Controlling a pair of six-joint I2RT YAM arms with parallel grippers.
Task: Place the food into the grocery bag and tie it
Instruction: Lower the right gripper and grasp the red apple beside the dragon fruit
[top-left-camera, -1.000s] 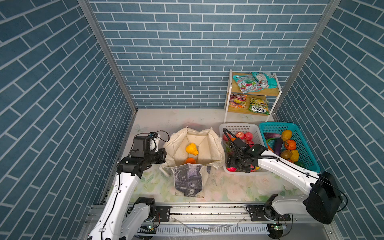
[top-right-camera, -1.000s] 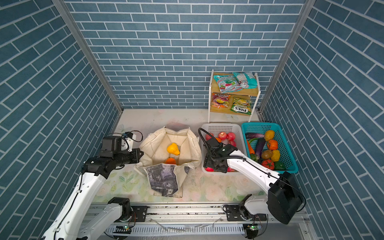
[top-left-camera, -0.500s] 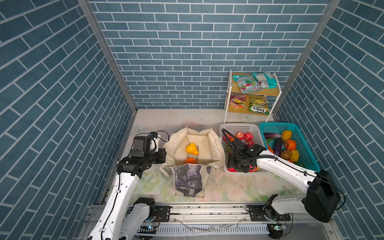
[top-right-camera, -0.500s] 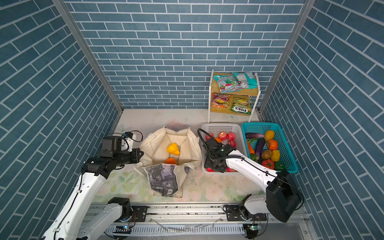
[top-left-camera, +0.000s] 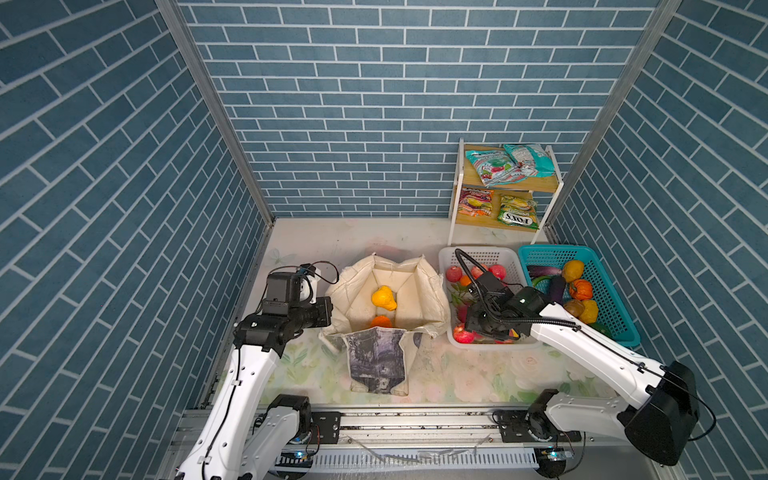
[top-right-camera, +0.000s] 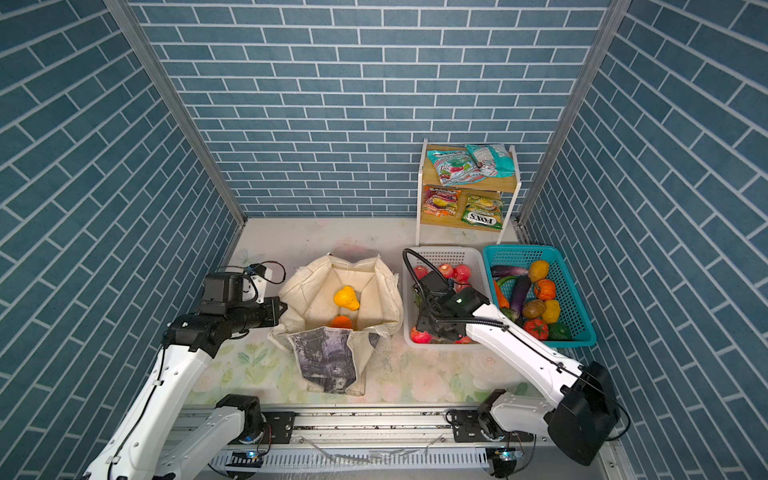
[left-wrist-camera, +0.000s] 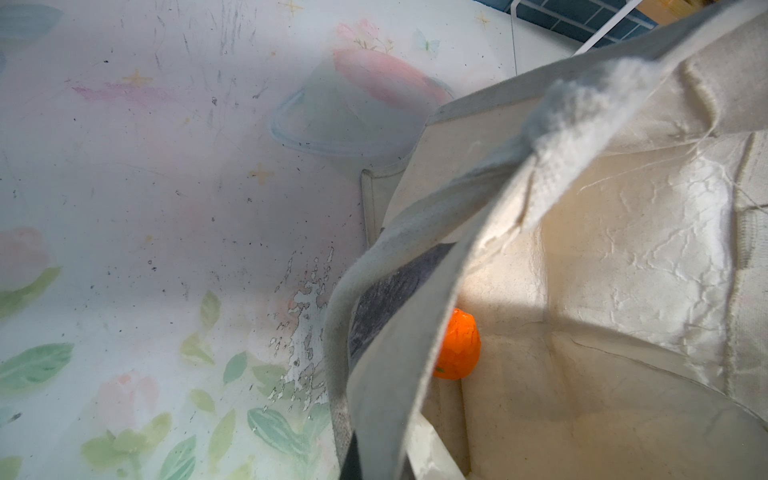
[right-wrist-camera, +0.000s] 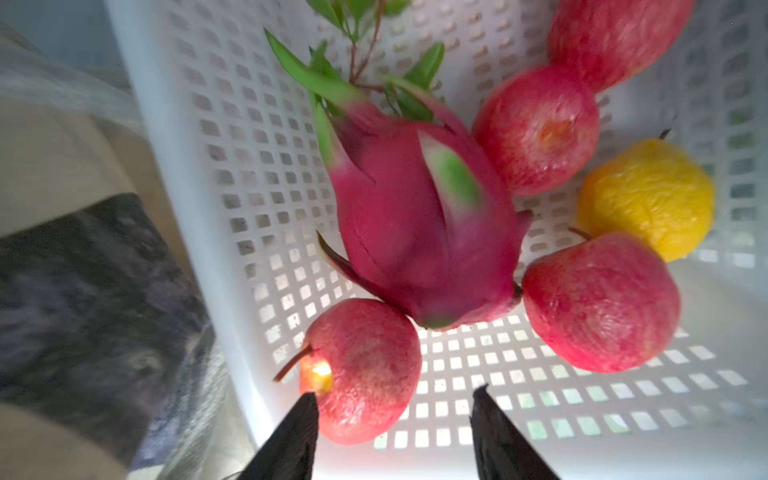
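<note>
The bag (top-left-camera: 424, 291) stands open at mid-table, left of the white basket (top-left-camera: 490, 253), with only a yellow fruit (top-left-camera: 384, 298) and an orange (top-left-camera: 381, 321) inside. Nothing in it has moved in the last second.

The change is in the basket. The right gripper (right-wrist-camera: 395, 392) has risen and drawn away from the near left corner and its jaws have drawn in from wide to about half open. They now hang above an apple (right-wrist-camera: 365, 370): neither finger touches it, so the apple is not yet gripped. I judge the next pick still to come, so the loading is far from done (the tying further off still).

The left gripper (top-left-camera: 326, 311) has not stirred at the bag's left rim. It is closed, apparently on that rim, since the cloth runs right up to its camera.

In both top views the right wrist covers its fingers but not the apple. The left fingers show only at the bottom edge of the left wrist view. The right wrist picture is smeared, and I cannot trace the bag's handles.
</note>
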